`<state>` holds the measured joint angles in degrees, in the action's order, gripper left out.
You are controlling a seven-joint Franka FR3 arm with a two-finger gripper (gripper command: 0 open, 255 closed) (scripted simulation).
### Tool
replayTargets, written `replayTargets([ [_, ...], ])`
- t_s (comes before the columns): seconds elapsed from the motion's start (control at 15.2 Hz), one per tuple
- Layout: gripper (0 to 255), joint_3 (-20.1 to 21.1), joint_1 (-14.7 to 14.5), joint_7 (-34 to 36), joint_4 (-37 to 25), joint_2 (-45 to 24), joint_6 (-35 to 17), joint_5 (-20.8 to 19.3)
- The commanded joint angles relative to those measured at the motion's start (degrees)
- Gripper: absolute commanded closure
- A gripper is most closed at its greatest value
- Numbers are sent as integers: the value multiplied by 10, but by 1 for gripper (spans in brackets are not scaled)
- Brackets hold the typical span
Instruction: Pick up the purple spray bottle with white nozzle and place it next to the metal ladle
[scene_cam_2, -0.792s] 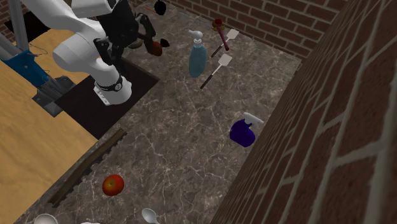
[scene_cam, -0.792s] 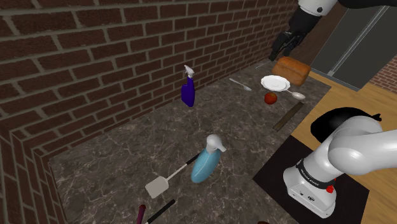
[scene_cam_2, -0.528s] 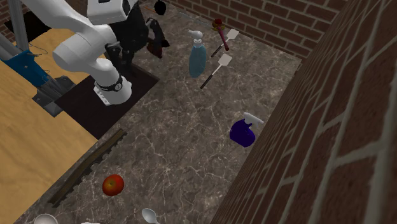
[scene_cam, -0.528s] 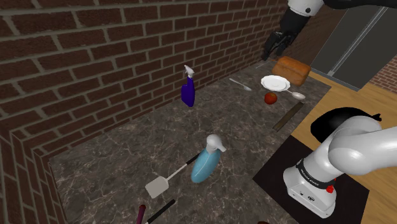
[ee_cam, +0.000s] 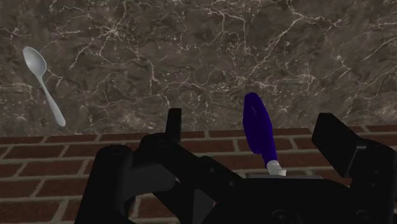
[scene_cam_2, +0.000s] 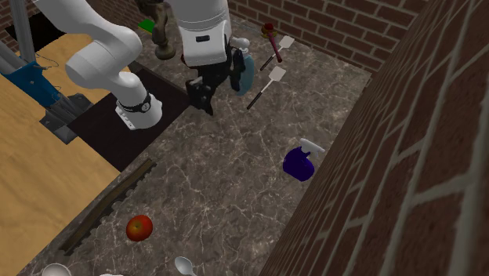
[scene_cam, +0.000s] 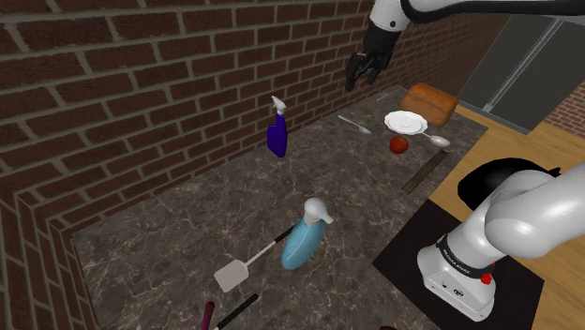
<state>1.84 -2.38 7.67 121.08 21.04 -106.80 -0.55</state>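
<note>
Now changed: the gripper (scene_cam: 360,73) has swung away from the bread loaf (scene_cam: 429,101) toward the shoulder view's left, closer to the brick wall (scene_cam: 141,84). In the second exterior view the gripper (scene_cam_2: 200,96) has left the dark mat (scene_cam_2: 133,129) by the stand and hangs over the marble counter (scene_cam_2: 227,196).
Unchanged: the purple spray bottle (scene_cam: 276,138) and the blue bottle (scene_cam: 302,239) sit where they were.
Fingers: spread apart, gripping nothing. In the wrist view the gripper (ee_cam: 252,116) frames the purple spray bottle (ee_cam: 259,127), which lies well beyond the fingertips, untouched.
Bottle place: on the counter just beside the brick wall, well apart from the gripper.
Bottle axis: upright, long axis vertical, base on the marble, white nozzle (scene_cam: 277,103) on top.
Nozzle side: from above in the second exterior view, the white nozzle (scene_cam_2: 312,147) sits on the wall side of the purple body (scene_cam_2: 298,165).
Neighbour: a grey spoon (ee_cam: 41,83) lies flat on the marble, well apart from the bottle.
</note>
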Motion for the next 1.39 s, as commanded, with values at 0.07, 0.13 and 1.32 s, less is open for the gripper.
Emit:
replayTargets([
  [0.07,0,10,-5,10,-42,-67,-17,0],
  [0.13,0,12,-6,13,-58,-89,-20,-1],
  [1.32,0,38,-47,52,-454,-494,20,-32],
])
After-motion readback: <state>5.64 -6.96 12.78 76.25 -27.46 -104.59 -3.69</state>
